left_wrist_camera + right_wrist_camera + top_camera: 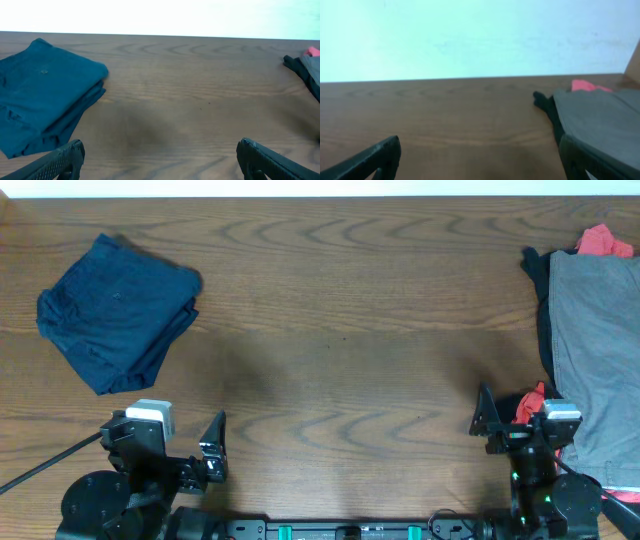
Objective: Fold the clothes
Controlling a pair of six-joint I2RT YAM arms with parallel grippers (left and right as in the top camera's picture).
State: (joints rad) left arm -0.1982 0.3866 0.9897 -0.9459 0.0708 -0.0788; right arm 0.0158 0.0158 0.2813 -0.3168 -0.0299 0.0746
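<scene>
Two pincers at near edge. Left pincer [160, 152]: fingers wide apart, gripping nothing. Right pincer [480, 150]: likewise spread, empty. Wood-grain surface [340, 360] under everything. Heap just beside right pincer, along right edge: grey piece [595, 360] flat on top, black piece [540, 280] edging out beneath on left, red piece [605, 242] poking out at far end. Far left: one navy piece [115, 310], folded to rough square, layers showing along one edge, well apart from heap.
</scene>
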